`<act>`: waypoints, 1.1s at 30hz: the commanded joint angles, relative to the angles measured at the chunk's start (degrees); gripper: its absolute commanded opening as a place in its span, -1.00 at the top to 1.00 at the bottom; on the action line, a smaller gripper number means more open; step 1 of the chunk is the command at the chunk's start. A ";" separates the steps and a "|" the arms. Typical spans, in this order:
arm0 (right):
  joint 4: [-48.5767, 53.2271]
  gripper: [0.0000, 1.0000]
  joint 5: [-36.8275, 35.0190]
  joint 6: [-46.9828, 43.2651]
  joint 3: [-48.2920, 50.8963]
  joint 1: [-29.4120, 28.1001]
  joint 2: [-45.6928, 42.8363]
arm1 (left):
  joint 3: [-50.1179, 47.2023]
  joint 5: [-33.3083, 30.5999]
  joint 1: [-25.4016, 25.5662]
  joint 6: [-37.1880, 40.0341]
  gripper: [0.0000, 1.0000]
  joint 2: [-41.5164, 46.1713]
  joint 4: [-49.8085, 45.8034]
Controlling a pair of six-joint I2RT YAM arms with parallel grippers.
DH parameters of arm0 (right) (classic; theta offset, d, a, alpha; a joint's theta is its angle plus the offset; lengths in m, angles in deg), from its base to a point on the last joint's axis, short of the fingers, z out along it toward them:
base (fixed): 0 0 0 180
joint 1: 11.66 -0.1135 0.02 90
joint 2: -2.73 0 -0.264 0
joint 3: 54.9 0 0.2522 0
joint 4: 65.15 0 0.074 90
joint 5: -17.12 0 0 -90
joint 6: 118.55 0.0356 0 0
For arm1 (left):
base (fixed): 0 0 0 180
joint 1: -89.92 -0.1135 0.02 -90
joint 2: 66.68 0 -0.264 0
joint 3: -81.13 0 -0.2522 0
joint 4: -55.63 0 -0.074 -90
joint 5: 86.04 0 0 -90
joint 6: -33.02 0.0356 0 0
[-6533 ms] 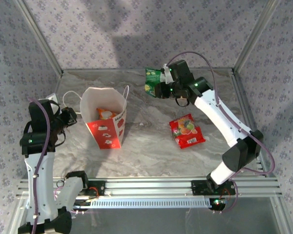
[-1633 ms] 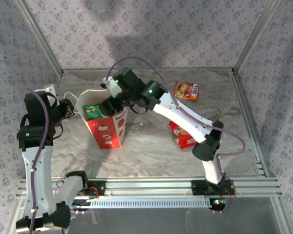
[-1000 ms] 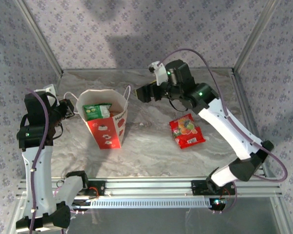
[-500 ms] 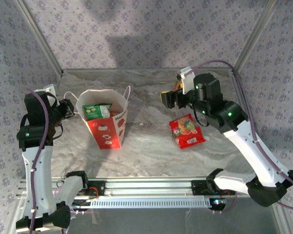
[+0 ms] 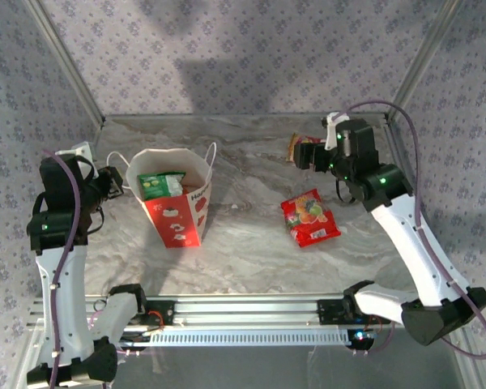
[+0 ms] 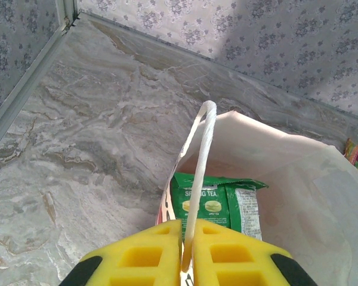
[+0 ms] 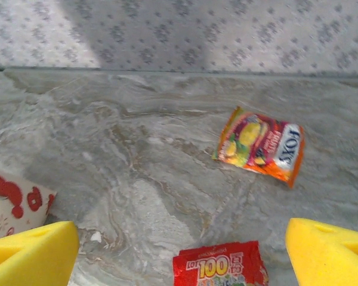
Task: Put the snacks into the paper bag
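yellow-padded right gripper hovers splayed near the orange packet.

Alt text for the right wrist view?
An orange snack packet lies on the marble table, a red packet nearer the camera. The right gripper has its jaws wide apart, empty; a corner of the paper bag shows at left.

Table top: grey marble-veined surface, matt, meeting the walls on three sides.
Back wall: at 12 o'clock, lilac paper with small floral sprigs.
Side walls: the same paper at 9 and 3 o'clock.
Frame: bare aluminium posts slanting up from the far corners, at 11 and 1 o'clock.
Near edge: slotted aluminium rail at 6 o'clock.
Light: soft and even; a broad dim shadow low on the back wall at 12 o'clock.
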 commanded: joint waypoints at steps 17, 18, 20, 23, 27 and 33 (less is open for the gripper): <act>-1.66 -0.83 6.75 14.05 12.74 20.47 0.15 | 0.49 0.17 -0.36 0.58 0.76 1.06 0.64; -1.99 -0.83 6.83 14.06 13.23 20.95 0.58 | 0.45 0.10 -0.35 0.49 0.76 1.00 0.75; -2.98 -0.83 6.91 14.26 14.21 21.61 1.48 | 0.41 0.20 -0.29 0.35 0.76 0.91 0.90; -4.31 -0.80 6.66 14.98 15.25 22.86 3.92 | 0.66 0.62 -0.34 0.31 0.76 0.59 0.80; -8.31 -0.79 7.30 16.64 16.07 23.91 7.99 | 0.79 0.68 -0.31 0.30 0.76 0.52 0.73; -12.10 -0.67 11.97 17.26 15.82 24.53 15.99 | 0.34 0.48 -0.35 -0.05 0.76 -0.01 0.95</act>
